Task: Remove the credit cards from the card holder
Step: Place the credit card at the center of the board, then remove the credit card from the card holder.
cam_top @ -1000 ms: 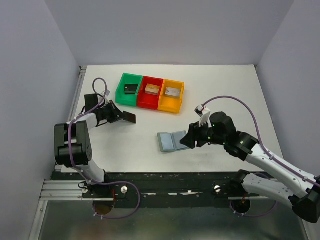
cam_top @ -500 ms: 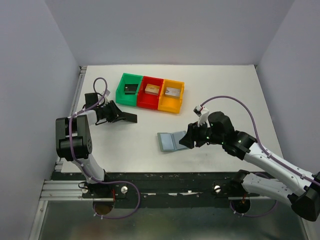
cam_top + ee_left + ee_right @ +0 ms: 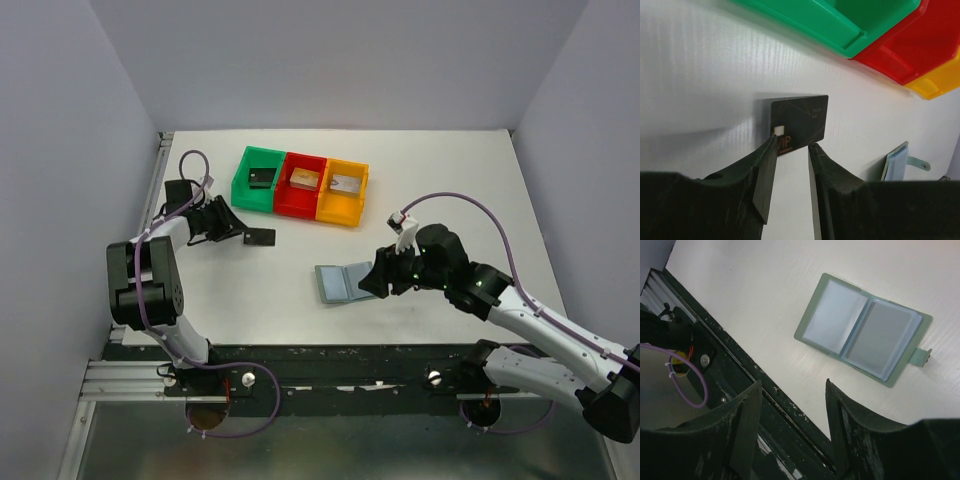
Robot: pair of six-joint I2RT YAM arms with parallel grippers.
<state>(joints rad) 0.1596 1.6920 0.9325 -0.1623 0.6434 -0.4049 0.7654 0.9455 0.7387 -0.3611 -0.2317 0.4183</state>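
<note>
The card holder [image 3: 862, 329] lies flat and open on the desk [image 3: 450, 190], pockets up, so anything inside is easy to reach. The right pincer [image 3: 793, 385] hovers just beside it with its jaws apart and empty; I'd guess it's lined up for a pull. Well to the holder's left, a black card [image 3: 799, 121] lies flat. The left pincer [image 3: 792, 150] is at its edge, jaws parted and not squeezing it, so that looks like the drop spot. Colored bins [image 3: 300, 185] sit beyond the holder.
</note>
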